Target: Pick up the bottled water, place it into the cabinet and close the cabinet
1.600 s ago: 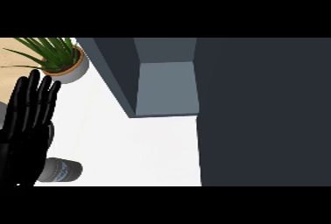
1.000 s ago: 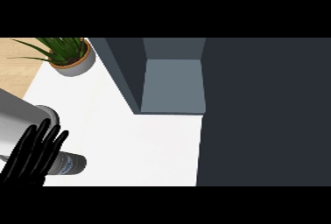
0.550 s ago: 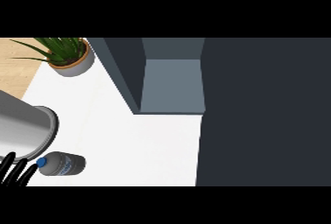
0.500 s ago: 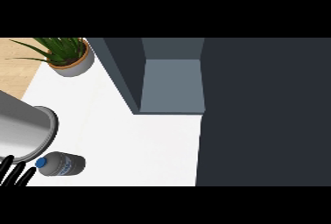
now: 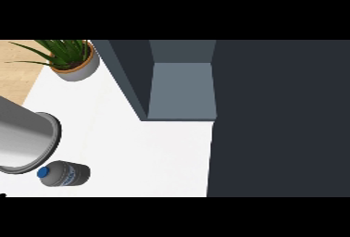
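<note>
White desk (image 5: pixel 157 152) carries a clear bottled water with a blue cap (image 5: pixel 63 174) near the lower left, upright, just beside a grey metal container crossing the left edge. Neither hand shows, so whether they are open cannot be told. Beyond stands the dark grey cabinet (image 5: pixel 181 90), open, and a potted green plant (image 5: pixel 71 58).

The grey metal container is cut off by the left edge of the head view, and the left hand is not shown. The potted plant (image 5: pixel 71 60) is cropped along the top. The label on the bottled water (image 5: pixel 63 174) is too small to be read. The cabinet (image 5: pixel 181 90) interior is visible only in part; its door (image 5: pixel 280 120) is cut off at the right
</note>
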Motion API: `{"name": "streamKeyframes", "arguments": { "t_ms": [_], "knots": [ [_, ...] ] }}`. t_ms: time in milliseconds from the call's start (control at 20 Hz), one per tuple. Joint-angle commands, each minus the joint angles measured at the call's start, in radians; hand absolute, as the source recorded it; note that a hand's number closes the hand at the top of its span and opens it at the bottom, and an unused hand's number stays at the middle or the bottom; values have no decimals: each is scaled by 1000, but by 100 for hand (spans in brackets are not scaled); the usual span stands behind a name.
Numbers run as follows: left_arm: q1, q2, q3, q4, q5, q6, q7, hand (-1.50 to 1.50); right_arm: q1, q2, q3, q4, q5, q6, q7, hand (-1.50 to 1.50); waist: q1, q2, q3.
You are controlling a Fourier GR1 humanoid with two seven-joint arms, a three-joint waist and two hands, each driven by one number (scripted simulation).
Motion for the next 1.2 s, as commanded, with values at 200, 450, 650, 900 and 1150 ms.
{"name": "streamKeyframes", "arguments": {
  "t_ms": [200,450,650,900,1150],
  "knots": [
    [-64,9,126,147,56,-124,-40,-150,42,-12,1,-37,1,18,-17,-150,-4,1,0],
    [-140,2,193,228,42,-111,-54,-150,114,2,65,15,62,55,-120,-150,-8,1,0],
    [-161,-42,191,274,-50,-135,-63,-150,118,-1,76,11,79,53,-142,-150,-6,1,0],
    [-306,-4,243,442,-137,-168,-134,-150,160,-3,61,69,77,101,-236,-150,-12,1,0],
    [-408,17,260,548,-216,-141,-146,-150,162,11,125,52,121,55,-212,-150,-12,2,0]
  ]
}}
